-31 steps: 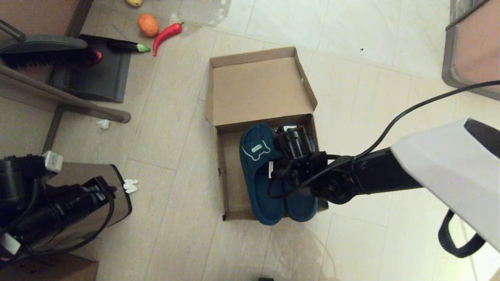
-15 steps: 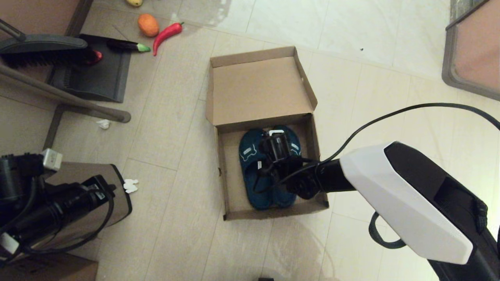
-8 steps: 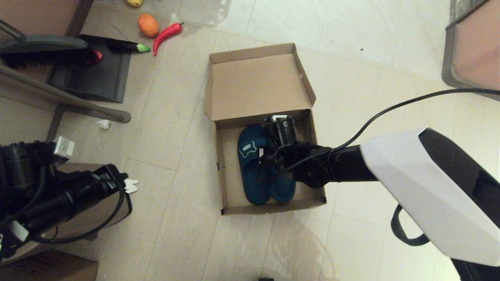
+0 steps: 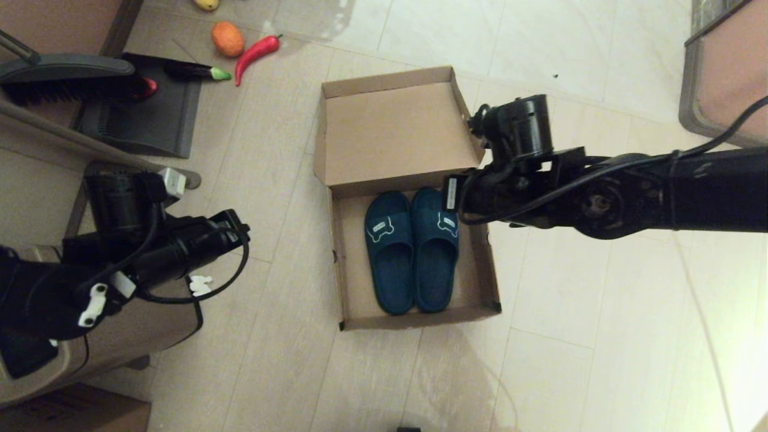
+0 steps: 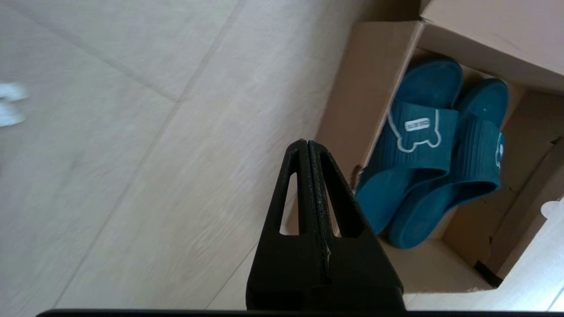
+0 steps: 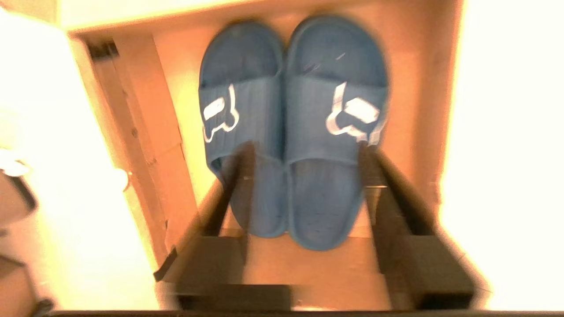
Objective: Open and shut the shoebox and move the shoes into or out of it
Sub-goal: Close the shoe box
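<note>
The shoebox [image 4: 354, 270] lies on the floor with its lid [image 4: 396, 132] folded back flat on the far side. Both navy shoes [image 4: 413, 252] rest side by side inside it, straps toward the lid. My right gripper [image 6: 305, 152] hangs open above the box near its right wall and hinge, with nothing between its fingers; the shoes [image 6: 291, 110] show below it. Over the bare floor left of the box, my left gripper [image 5: 307, 143] is shut and empty. From that wrist view the shoes [image 5: 423, 149] lie beyond the box's left wall.
A brown bin [image 4: 138, 324] stands under my left arm at the lower left. A dustpan [image 4: 144, 114], brush [image 4: 66, 78], eggplant [image 4: 192, 71], red chilli [image 4: 257, 53] and orange [image 4: 227, 38] lie at the far left. Grey-framed furniture [image 4: 720, 72] is at the far right.
The right gripper set the shoes down in the box, let go and rose up toward the box's far right. The left arm lowered and swung toward the box.
</note>
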